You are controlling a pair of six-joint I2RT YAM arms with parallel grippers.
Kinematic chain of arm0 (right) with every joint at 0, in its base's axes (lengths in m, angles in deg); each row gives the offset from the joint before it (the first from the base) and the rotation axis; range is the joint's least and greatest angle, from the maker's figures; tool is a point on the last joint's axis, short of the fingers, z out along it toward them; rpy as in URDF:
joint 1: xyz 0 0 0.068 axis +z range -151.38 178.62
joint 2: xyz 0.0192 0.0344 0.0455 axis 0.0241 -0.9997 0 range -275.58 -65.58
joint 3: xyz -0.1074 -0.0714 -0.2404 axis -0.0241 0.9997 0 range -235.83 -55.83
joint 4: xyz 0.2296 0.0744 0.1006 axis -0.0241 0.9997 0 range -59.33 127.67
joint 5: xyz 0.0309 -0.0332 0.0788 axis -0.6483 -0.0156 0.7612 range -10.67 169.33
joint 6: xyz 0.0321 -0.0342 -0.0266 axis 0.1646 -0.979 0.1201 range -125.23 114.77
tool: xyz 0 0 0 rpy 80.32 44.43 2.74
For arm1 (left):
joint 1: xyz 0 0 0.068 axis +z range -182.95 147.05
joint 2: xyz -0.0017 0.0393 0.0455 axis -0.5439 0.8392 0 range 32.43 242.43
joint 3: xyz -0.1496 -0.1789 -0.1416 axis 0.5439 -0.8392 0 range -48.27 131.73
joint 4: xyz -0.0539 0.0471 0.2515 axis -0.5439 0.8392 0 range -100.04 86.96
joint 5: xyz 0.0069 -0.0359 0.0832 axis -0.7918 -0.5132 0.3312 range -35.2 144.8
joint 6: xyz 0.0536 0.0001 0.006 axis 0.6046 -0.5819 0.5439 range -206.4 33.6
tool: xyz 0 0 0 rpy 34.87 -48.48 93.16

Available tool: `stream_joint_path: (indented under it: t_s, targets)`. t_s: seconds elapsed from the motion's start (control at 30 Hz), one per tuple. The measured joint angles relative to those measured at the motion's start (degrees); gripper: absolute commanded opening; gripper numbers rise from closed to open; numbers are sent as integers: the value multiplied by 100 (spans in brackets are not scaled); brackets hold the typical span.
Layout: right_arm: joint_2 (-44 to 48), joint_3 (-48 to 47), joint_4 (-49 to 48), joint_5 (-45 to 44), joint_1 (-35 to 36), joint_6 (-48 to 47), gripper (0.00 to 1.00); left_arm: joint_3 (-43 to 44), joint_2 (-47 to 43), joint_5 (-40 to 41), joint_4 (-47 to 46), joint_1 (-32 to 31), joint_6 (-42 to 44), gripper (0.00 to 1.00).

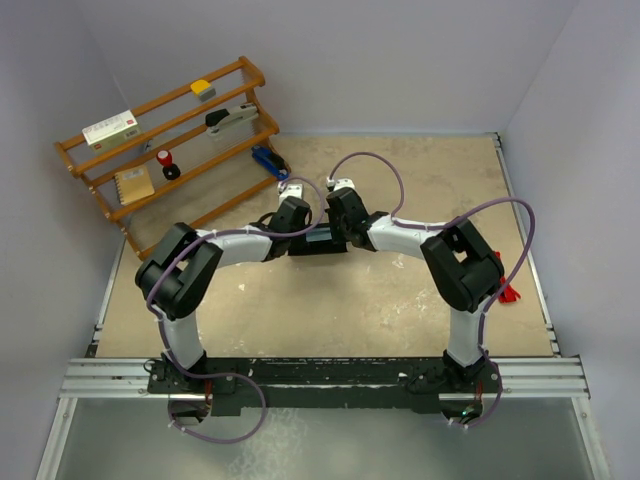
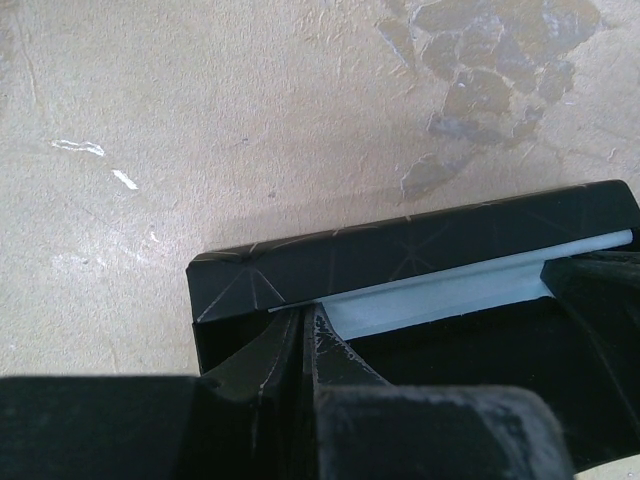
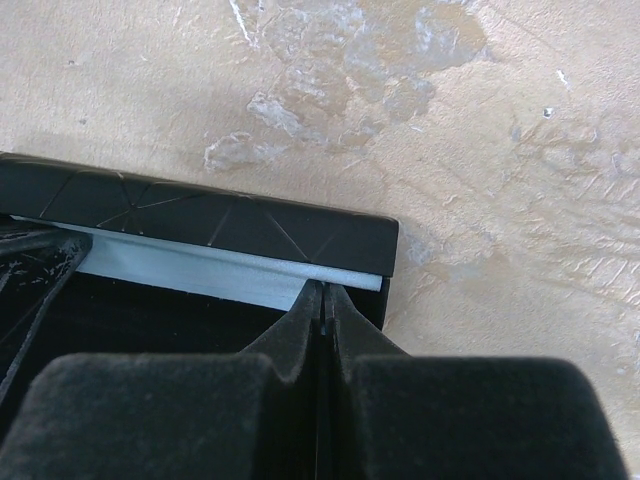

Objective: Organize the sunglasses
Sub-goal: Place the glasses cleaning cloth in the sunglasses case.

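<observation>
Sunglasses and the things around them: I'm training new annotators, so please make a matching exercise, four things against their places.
Things:
1. sunglasses
2. black case
3. wooden rack
4. pale cloth

Places:
A. far left, at the back
B. inside the black case
C. at the right edge
D. in the middle

Pairs: 1-C, 2-D, 3-A, 4-B.

Small bright red sunglasses (image 1: 511,294) are seen lying on the table (image 1: 380,300) by its right edge, partly hidden; pose unclear.
</observation>
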Motion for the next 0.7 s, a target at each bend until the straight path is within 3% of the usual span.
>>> stream_joint_path:
  t_s: [0.7]
  targets:
    - [0,0,7,68,0,9,0,28,4,-7,9,52,-2,0]
